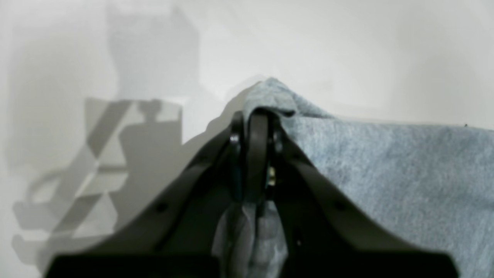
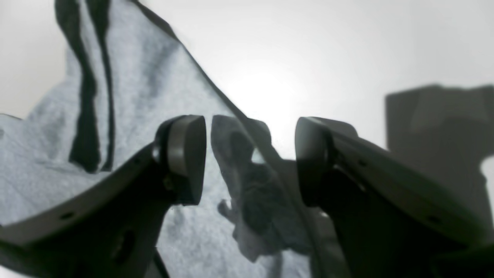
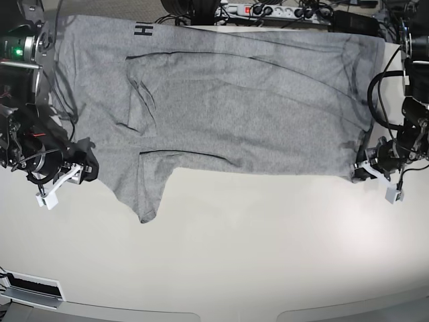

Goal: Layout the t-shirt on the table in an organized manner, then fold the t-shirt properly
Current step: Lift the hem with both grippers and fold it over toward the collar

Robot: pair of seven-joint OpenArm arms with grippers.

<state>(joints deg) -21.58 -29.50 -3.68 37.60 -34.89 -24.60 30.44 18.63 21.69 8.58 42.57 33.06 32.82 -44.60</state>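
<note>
Low: left arm pinching t-shirt corner; right arm jaws apart.

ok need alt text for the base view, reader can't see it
A heather-grey cotton t-shirt with black lettering lies spread wide across a glossy off-white table, one sleeve hanging toward the front. The robot's left hand pinches its corner; the right hand sits open at the opposite edge.

Place: a robotics lab or test bench.
Work surface: a large glossy white table.
Machinery: two robot arms mounted at the table's sides.
Wiring: a power strip and tangled black cables along the far edge.
</note>
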